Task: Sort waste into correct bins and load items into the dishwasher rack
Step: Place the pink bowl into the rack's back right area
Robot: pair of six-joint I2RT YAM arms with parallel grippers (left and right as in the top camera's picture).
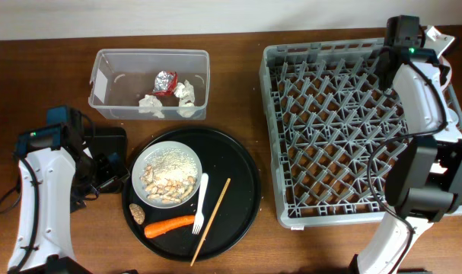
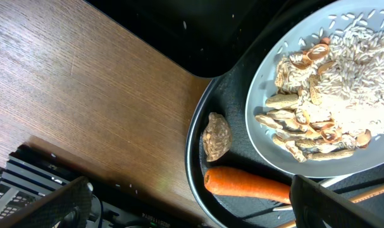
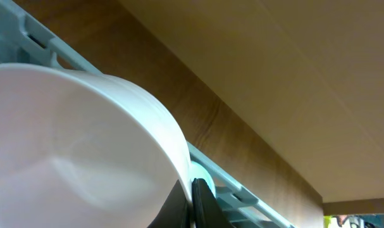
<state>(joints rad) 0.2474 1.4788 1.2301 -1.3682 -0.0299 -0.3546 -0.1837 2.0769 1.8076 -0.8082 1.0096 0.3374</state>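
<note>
Left wrist view puts us closest to the waste. A knobbly brown lump (image 2: 217, 136) lies just ahead of the left gripper (image 2: 190, 183). Below it, a smooth orange carrot (image 2: 248, 185) lies almost between the fingertips, its blunt end toward the middle. These jaws stand wide apart and hold nothing. Ahead and toward the right finger sits the plate (image 2: 258, 107), glossy and white, heaped with fine rice (image 2: 362, 57) and tan, flaky scraps. Lump, carrot and plate all rest on the round tray (image 2: 242, 145), matte black with a raised lip. Further ahead lies the rectangular black tray (image 2: 179, 31), on the wood-grained table (image 2: 71, 95).

The overhead view gives us the rest. A white fork (image 1: 201, 202) and a thin chopstick (image 1: 211, 221) lie side by side on the round tray to the right of the plate. The clear tub (image 1: 151, 53) holds crumpled napkins (image 1: 151, 105) and a red-and-silver wrapper (image 1: 165, 80). The grey rack (image 1: 329, 114) shows its grid of pegs.

Right wrist view best shows us the bowl (image 3: 71, 145), smooth, pale and rounded. It fills the space ahead of the right gripper (image 3: 190, 202), whose dark fingers pinch together on the bowl's rim. A pale rail of the rack runs behind it. From overhead the right arm covers this grip, at the rack's far right edge.
</note>
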